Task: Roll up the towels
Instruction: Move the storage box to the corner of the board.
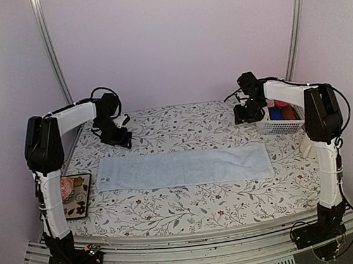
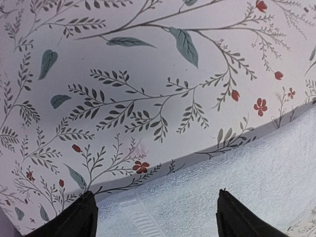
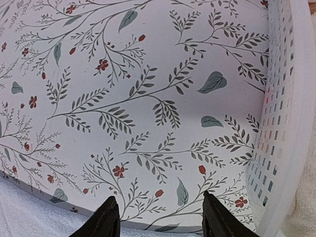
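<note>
Looking down from the overhead camera, I see the light blue towel (image 1: 184, 168) spread flat and unrolled across the middle of the table (image 1: 192, 210), its long side running left to right on the floral cover. Part of a pale cream object (image 1: 306, 147) shows at the table's right edge, mostly hidden behind the right arm, and I cannot tell how it lies.

My left gripper (image 1: 124, 140) hangs just past the towel's far left corner. On its wrist camera the fingertips (image 2: 74, 219) stand wide apart with nothing between them, and the towel's hemmed edge (image 2: 237, 182) runs below them.

My right gripper (image 1: 249, 115) sits beyond the towel's far right corner, just beside a white mesh basket (image 1: 281, 126) holding coloured cloths. Its jaws are also parted and empty, above bare floral cover, with the basket wall (image 3: 276, 123) close on the right.

A dark patterned square (image 1: 76, 195) lies beside the towel's left end.
</note>
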Robot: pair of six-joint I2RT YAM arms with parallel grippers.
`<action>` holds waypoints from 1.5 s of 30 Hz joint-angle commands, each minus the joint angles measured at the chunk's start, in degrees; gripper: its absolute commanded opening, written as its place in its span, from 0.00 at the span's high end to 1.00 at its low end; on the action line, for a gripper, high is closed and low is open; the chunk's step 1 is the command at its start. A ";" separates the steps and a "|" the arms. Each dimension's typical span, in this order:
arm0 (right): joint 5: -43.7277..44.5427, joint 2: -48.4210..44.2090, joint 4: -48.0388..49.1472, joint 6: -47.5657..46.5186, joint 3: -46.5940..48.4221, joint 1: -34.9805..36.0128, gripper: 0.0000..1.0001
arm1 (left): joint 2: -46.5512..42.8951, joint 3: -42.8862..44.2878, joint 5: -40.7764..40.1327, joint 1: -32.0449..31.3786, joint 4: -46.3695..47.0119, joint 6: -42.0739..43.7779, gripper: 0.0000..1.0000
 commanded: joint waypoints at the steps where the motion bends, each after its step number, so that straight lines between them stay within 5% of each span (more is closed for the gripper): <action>1: 6.60 2.33 -1.35 -0.01 0.79 -1.62 0.42 | -2.17 0.09 -0.77 -1.56 -1.60 0.39 0.14; 24: 11.05 -2.12 0.30 -0.31 -5.90 -7.90 0.41 | -2.10 2.53 -1.56 -3.94 -0.83 1.62 0.03; 32: 3.02 -7.00 -0.62 -1.10 -5.64 -7.17 0.37 | -3.92 2.57 -3.71 -4.37 1.48 0.52 0.03; 45: -5.38 -23.17 1.66 6.58 -25.38 -2.41 0.31 | -8.15 0.38 -5.68 -6.43 5.01 1.81 0.03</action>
